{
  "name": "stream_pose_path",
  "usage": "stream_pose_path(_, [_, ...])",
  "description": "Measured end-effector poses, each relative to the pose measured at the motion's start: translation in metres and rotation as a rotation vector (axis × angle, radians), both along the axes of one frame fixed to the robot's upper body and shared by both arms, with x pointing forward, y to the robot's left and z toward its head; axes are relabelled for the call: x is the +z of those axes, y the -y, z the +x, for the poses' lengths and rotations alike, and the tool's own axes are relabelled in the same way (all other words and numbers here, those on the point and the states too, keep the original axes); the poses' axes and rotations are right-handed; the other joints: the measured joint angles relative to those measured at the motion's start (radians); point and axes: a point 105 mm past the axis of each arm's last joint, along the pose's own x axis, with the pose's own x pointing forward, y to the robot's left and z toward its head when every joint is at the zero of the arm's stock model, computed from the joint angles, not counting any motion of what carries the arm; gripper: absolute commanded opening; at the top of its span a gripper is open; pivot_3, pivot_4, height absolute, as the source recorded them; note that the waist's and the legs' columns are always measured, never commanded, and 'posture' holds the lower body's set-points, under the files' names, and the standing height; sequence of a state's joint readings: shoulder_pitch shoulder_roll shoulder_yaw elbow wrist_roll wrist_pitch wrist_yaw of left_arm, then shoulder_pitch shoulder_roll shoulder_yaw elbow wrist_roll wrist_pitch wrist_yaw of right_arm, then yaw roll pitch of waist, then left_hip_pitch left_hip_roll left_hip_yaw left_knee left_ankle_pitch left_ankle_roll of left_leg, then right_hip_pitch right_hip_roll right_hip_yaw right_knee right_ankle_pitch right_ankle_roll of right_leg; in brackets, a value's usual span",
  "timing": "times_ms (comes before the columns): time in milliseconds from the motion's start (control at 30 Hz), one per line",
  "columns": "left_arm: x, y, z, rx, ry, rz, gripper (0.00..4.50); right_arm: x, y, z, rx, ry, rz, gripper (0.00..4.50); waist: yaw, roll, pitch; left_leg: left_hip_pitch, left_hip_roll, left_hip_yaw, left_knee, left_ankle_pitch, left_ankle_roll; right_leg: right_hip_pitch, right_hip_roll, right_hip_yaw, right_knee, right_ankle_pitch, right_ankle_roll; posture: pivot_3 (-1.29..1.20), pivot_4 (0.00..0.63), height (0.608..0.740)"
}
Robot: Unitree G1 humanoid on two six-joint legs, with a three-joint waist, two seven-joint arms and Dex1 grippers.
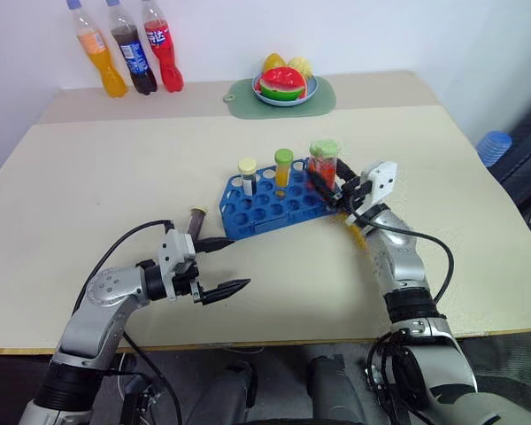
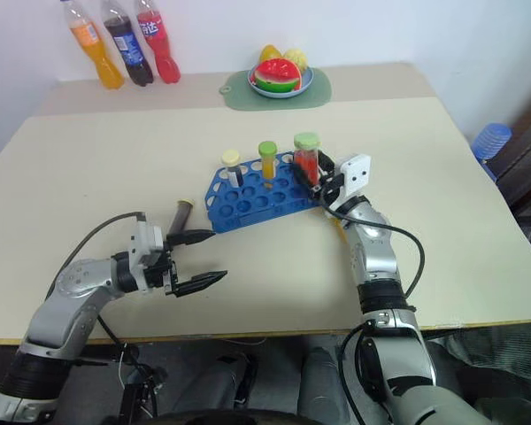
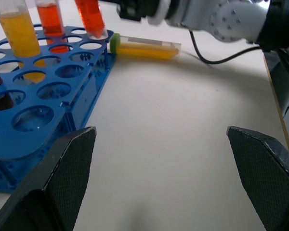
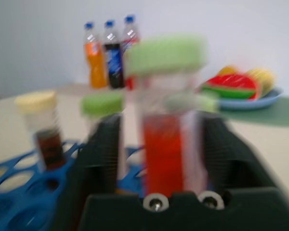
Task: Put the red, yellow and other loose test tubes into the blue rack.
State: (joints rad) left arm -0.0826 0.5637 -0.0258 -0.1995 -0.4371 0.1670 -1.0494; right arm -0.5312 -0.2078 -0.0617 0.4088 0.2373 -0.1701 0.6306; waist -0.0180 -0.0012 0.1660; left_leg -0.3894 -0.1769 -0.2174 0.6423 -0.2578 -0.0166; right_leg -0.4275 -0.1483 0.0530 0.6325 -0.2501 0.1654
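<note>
The blue rack (image 1: 270,202) holds tubes standing up: one with dark liquid (image 1: 247,175), one yellow (image 1: 284,166) and a red tube (image 1: 322,165) with a green cap. The right gripper (image 1: 336,188) is at the red tube, fingers on both sides of it; whether they squeeze it is unclear. A yellow tube (image 3: 143,48) lies just beside this gripper. The left gripper (image 1: 221,265) is wide open and empty, with a dark tube (image 1: 196,221) lying near it.
</note>
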Motion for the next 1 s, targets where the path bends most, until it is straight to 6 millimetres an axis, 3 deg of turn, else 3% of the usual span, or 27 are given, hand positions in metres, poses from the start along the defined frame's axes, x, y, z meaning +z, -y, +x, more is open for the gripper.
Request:
stream_pose_path(33, [0.000,0.000,0.000,0.000,-0.001,0.000,4.50,-0.001,0.000,-0.002,0.000,-0.002,-0.011,4.44,0.001,0.000,0.000,0.000,0.000,0.000,0.000,0.000,0.000,0.000,0.000,0.000,0.000,0.000,0.000,0.00,0.150,0.740])
stream_pose_path(233, [-0.001,0.000,-0.001,0.001,-0.007,-0.001,4.50,0.020,0.017,-0.024,-0.020,0.060,-0.146,4.44,0.008,0.000,0.000,0.000,0.000,0.000,0.000,0.000,0.000,0.000,0.000,0.000,0.000,0.000,0.000,0.00,0.150,0.740])
stream_pose_path(367, [-0.001,0.001,-0.001,-0.001,-0.005,-0.007,4.50,0.022,0.031,-0.044,-0.033,0.015,-0.246,4.44,0.009,0.000,0.000,0.000,0.000,0.000,0.000,-0.003,0.004,0.000,-0.001,0.000,0.000,0.000,0.000,0.00,0.150,0.740])
stream_pose_path(533, [-0.001,0.003,0.000,-0.010,-0.003,-0.012,4.50,0.009,0.068,-0.067,-0.114,-0.261,-0.419,4.44,0.015,0.000,0.000,-0.001,0.000,0.001,0.001,-0.004,0.006,0.000,-0.001,0.000,-0.001,0.000,0.000,0.00,0.150,0.740])
stream_pose_path(600, [-0.001,0.004,0.000,-0.021,-0.007,-0.011,4.50,0.007,0.081,-0.073,-0.136,-0.453,-0.457,4.44,0.015,0.000,0.000,-0.001,0.000,0.002,0.001,-0.004,0.007,0.000,-0.001,0.000,-0.001,0.000,0.000,0.00,0.150,0.740])
stream_pose_path(833, [-0.002,0.009,0.004,-0.043,-0.009,-0.012,4.50,0.027,0.086,-0.061,-0.162,-0.745,-0.356,4.44,0.027,-0.001,0.000,-0.002,0.001,0.003,0.002,-0.005,0.008,0.000,-0.001,0.000,-0.003,0.000,0.000,0.00,0.150,0.740])
stream_pose_path(1000, [-0.004,0.010,0.003,-0.043,-0.017,-0.011,4.50,0.024,0.082,-0.043,-0.163,-0.888,-0.305,4.44,0.031,-0.001,0.001,-0.003,0.000,0.004,0.002,-0.005,0.009,0.000,-0.002,0.000,-0.004,0.000,0.000,0.00,0.150,0.740])
